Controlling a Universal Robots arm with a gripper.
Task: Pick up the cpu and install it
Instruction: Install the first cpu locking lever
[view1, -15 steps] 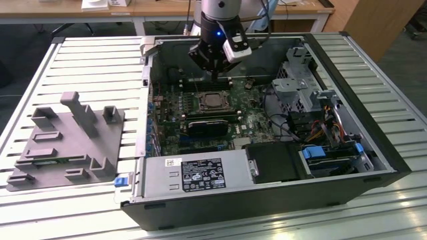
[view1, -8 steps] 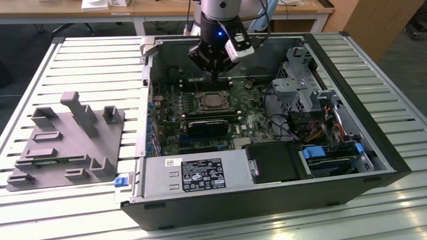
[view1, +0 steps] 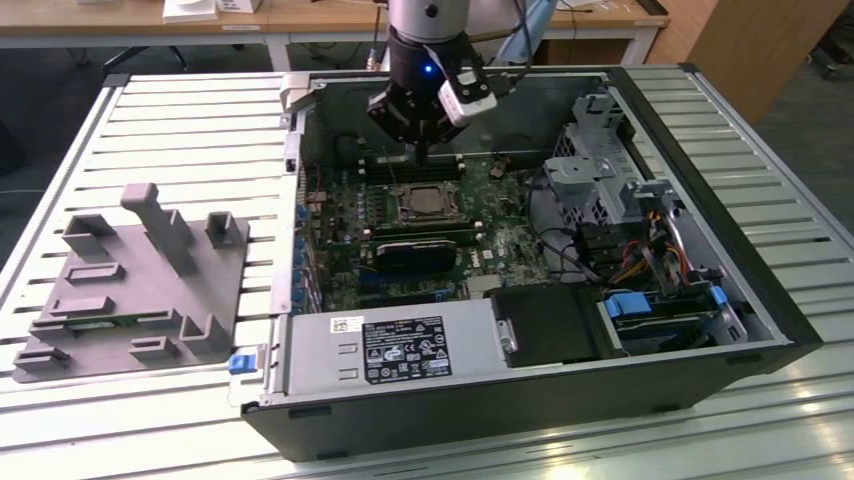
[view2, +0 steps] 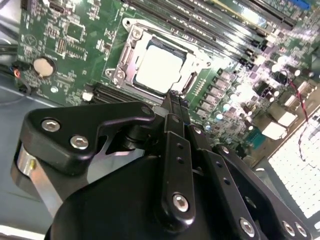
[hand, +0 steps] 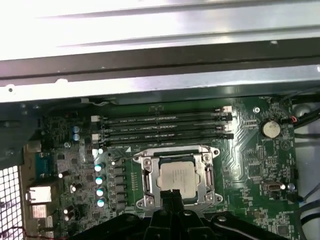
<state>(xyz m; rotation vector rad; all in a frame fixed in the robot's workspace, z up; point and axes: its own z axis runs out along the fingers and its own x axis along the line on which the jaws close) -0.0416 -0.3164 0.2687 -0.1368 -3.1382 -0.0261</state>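
The cpu lies flat in the motherboard socket inside the open computer case, its pale silver top facing up. Both wrist views show it seated within the metal socket frame, as a pale square. My gripper hangs just above the board, at the edge of the socket toward the memory slots. Its black fingers are pressed together with nothing between them, and the tips sit beside the chip's edge.
The grey plastic fixture block lies on the slatted table at the exterior view's left. Memory slots run beside the socket. The case wall, a drive cage, cables and the power supply ring the board.
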